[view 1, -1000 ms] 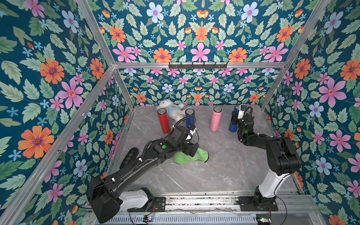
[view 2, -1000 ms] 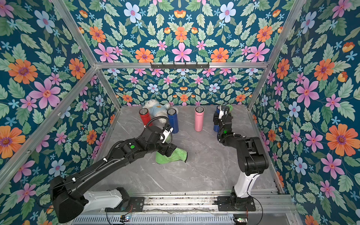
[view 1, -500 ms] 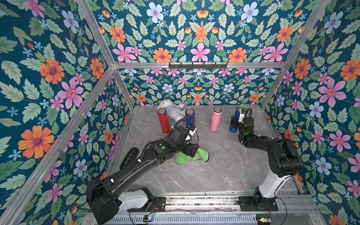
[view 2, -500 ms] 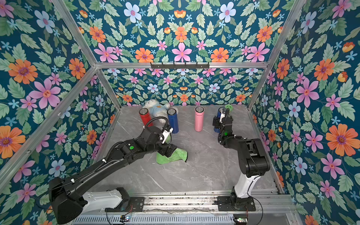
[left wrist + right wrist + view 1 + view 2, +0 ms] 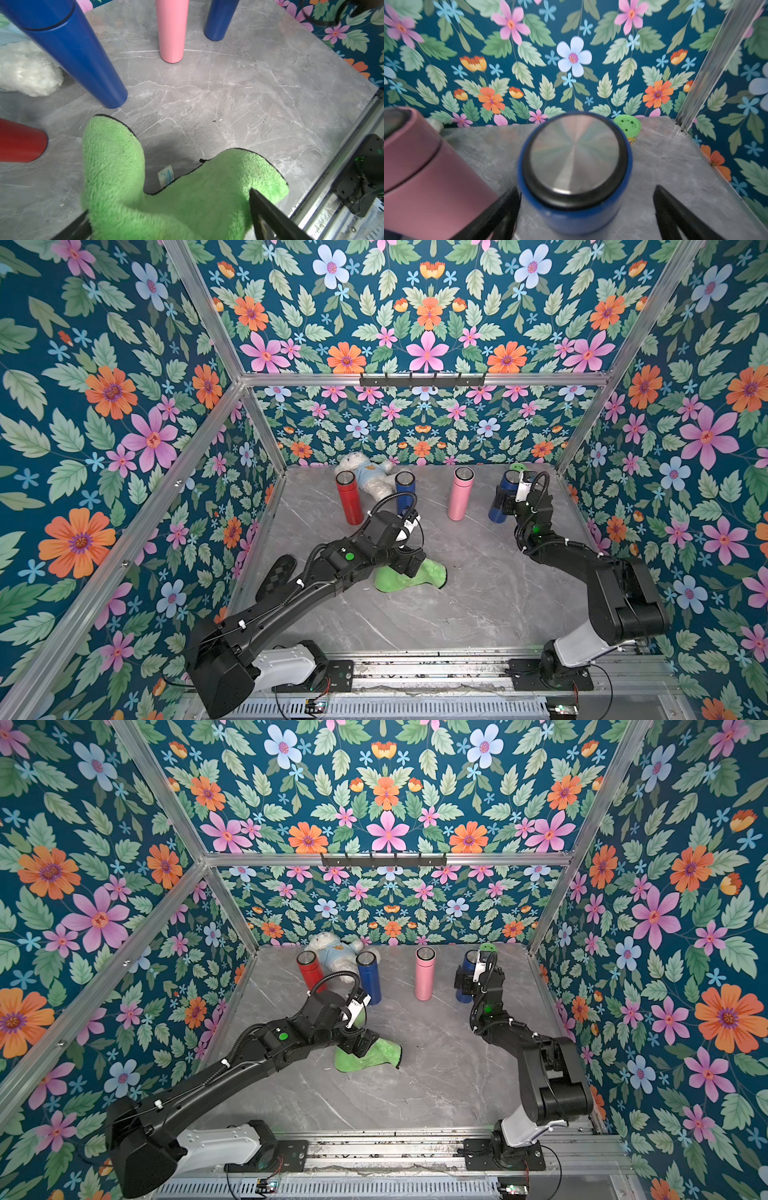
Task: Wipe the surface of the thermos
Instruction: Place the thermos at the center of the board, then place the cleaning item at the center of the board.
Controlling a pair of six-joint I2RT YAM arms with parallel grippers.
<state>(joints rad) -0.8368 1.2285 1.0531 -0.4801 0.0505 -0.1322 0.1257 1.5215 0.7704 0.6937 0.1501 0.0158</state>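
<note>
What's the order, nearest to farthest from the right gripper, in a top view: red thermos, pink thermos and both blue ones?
1. Far-right blue thermos, between the jaws of the open right gripper.
2. Pink thermos, next to its left.
3. Middle blue thermos, beside the plush toy.
4. Red thermos, farthest left.

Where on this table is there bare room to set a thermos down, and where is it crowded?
Bare: the front of the table, between cloth and rail; also the middle patch bordered by cloth, pink thermos and right arm. Crowded: the back, where red thermos, toy and the nearest blue thermos stand close.
</note>
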